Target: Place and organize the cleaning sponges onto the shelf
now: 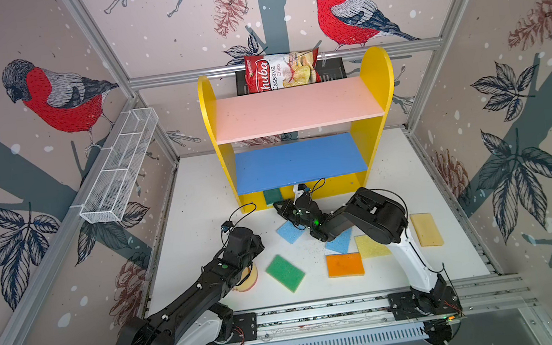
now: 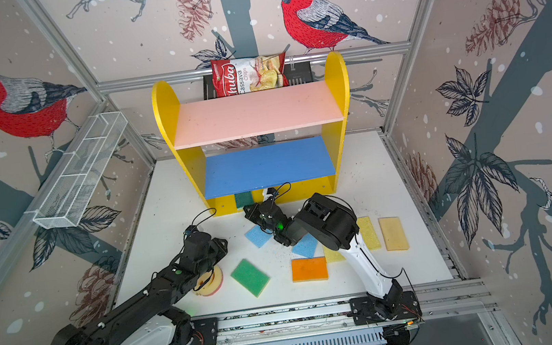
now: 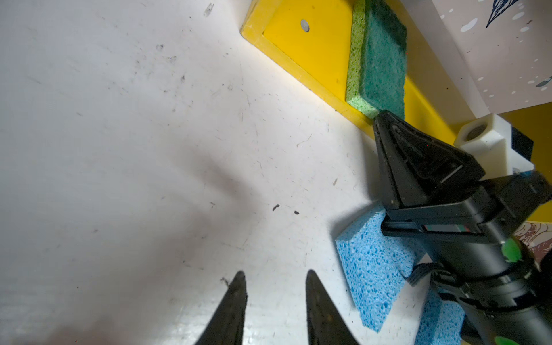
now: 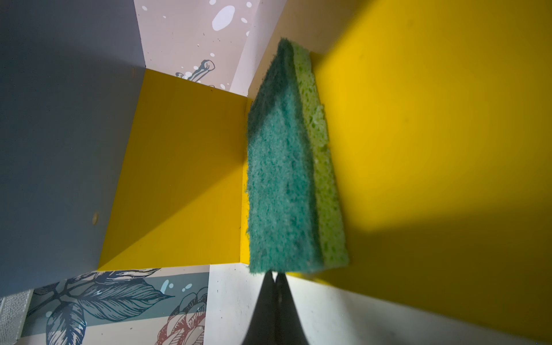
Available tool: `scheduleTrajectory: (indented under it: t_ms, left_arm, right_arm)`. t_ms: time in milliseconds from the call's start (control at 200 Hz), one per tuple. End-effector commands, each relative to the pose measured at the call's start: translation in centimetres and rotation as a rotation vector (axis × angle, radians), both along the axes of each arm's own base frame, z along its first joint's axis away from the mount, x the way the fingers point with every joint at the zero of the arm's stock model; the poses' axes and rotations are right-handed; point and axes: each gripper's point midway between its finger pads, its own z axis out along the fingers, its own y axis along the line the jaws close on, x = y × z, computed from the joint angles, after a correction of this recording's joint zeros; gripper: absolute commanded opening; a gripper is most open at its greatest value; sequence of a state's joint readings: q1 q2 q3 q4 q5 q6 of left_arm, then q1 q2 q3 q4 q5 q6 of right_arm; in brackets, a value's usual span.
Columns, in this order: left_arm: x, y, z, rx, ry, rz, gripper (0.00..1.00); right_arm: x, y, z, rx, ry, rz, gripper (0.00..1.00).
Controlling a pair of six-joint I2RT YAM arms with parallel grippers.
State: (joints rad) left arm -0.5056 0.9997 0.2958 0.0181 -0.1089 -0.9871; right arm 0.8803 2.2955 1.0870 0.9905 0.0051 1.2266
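The shelf (image 1: 295, 110) stands at the back of the white table. A dark green sponge (image 1: 272, 195) (image 4: 280, 167) lies on its yellow base (image 3: 313, 44), near the left side. My right gripper (image 4: 274, 273) (image 1: 277, 206) is shut, its tips touching that sponge's near edge and holding nothing. My left gripper (image 3: 276, 273) is open and empty over bare table. It hangs just past the round yellow-pink sponge (image 1: 248, 280), which its arm half covers. On the table lie two light blue sponges (image 1: 290, 231) (image 1: 340, 242). Green (image 1: 285, 273), orange (image 1: 345, 265), yellow (image 1: 369, 246) and tan (image 1: 426, 229) sponges lie there too.
A red-white chips bag (image 1: 281, 70) sits in a black basket (image 1: 333, 69) behind the shelf. A white wire basket (image 1: 120, 171) hangs on the left wall. The right arm's elbow (image 1: 380, 214) hangs over the blue and yellow sponges. A metal rail (image 1: 320, 313) runs along the table's front edge.
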Motion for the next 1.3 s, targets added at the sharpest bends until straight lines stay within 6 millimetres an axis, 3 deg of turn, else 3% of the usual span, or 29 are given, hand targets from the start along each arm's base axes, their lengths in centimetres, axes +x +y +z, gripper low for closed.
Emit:
scheduleTrajectory:
  t_ms: [0,540,936,1166,1296]
  left_arm:
    - [0.5,-0.2,0.5,0.000,-0.018,-0.008,0.35]
    - [0.5,-0.4,0.2,0.000,-0.007,-0.012,0.34]
    - [1.2,-0.5,0.6,0.019,-0.023,-0.018,0.39]
    - [2.4,-1.7,1.1,0.035,0.002,-0.058,0.42]
    - [3.1,-2.8,0.8,0.027,0.034,-0.090,0.43]
  right_arm:
    - [-0.1,-3.1,-6.3,-0.225,0.104,-0.061,0.02]
    - [0.0,-2.8,-5.9,-0.217,0.087,-0.051,0.03]
    - [-2.4,-2.8,0.2,-0.318,-0.116,0.025,0.04]
    - [-4.0,-4.7,4.0,-0.328,-0.216,0.039,0.04]
    - [-5.3,-5.0,5.2,-0.371,-0.264,0.097,0.04]
